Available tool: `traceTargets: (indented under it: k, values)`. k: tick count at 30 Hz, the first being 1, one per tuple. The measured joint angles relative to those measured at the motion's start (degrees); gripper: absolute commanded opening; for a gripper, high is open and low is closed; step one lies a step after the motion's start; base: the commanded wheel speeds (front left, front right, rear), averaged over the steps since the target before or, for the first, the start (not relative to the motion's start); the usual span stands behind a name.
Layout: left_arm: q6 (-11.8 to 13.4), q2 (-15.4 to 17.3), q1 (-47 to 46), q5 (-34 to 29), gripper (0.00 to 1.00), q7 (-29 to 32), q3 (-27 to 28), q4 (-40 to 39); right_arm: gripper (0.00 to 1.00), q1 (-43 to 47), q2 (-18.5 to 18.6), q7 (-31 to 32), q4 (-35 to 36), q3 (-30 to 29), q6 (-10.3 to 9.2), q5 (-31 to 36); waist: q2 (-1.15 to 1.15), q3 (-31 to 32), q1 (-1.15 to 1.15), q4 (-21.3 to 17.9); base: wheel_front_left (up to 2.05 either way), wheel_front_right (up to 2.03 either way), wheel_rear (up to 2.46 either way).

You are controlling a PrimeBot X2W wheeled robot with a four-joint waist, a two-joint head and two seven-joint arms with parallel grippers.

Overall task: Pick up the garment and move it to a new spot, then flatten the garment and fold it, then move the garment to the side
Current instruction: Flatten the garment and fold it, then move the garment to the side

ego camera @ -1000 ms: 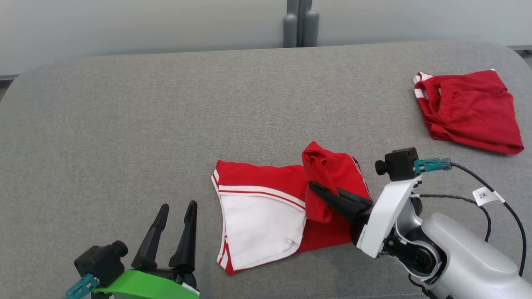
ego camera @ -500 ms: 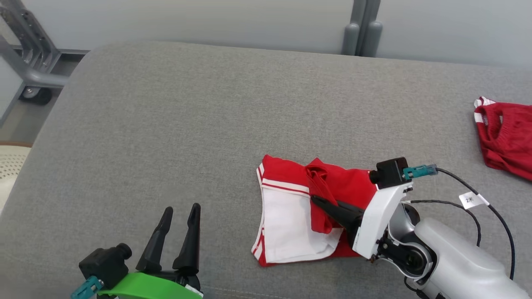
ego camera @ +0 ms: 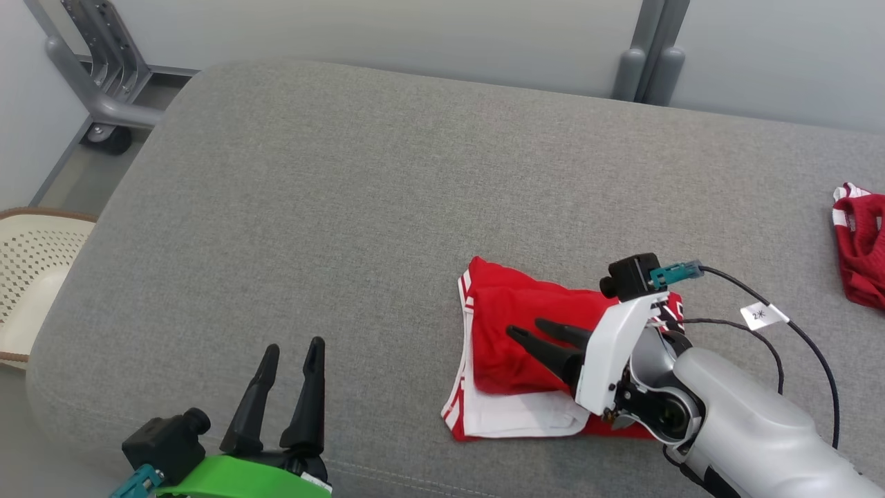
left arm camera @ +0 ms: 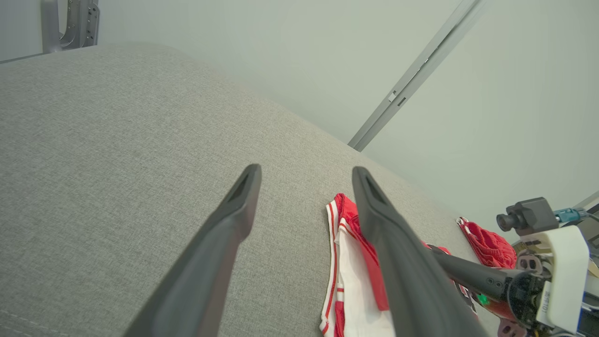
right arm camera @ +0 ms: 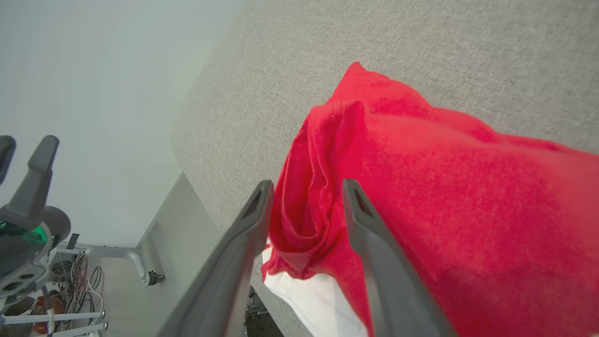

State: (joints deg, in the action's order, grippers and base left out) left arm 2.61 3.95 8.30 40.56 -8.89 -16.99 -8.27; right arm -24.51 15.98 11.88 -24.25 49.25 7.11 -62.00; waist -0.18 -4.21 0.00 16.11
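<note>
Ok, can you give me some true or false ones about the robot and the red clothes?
1. The left gripper is open above the bare grey pad. True.
2. The right gripper is shut tight. False: its fingers stand apart over the garment.
3. The garment is all red. False: it has a white part and white stripes.
4. A second red garment lies farther right on the pad. True.
5. The left gripper touches the garment. False: it is well apart from it.

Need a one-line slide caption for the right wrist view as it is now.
Right gripper open about a rumpled fold of the red-and-white garment lying on the grey cushion.
</note>
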Motion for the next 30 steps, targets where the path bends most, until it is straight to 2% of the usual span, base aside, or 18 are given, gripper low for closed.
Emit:
traceTargets:
  k: [5,10,16,21,30]
  values:
    - [0.4,0.0,0.2,0.1,1.0,-0.7,0.8,0.0,1.0,-2.4,-2.0,-0.4,-0.5,0.0,0.0,0.2,0.0,-0.2,0.0,-0.8,0.0,0.0,0.0]
    - [0.4,0.0,0.2,0.1,1.0,-0.8,0.9,-0.1,1.0,-6.1,-3.3,-4.3,2.2,-2.1,0.01,0.2,0.0,-0.2,0.0,-2.4,0.0,0.0,0.0]
    - [0.4,0.1,0.2,0.1,1.0,-0.8,0.9,-0.6,1.0,-7.7,1.8,-7.8,1.5,-4.8,0.01,2.1,0.0,0.0,0.0,-4.9,0.0,0.0,0.0]
    - [0.4,0.2,0.4,0.0,1.0,-0.8,0.8,-1.5,1.0,-3.7,5.8,-8.8,-1.5,-6.0,0.01,1.9,0.0,-0.3,0.0,-7.2,0.0,0.0,0.0]
    - [0.4,0.4,0.4,-0.3,1.0,-0.7,0.1,-1.9,1.0,3.6,6.7,-9.3,-4.1,-5.8,0.01,-1.2,0.0,-2.7,0.0,-9.7,0.0,0.0,0.0]
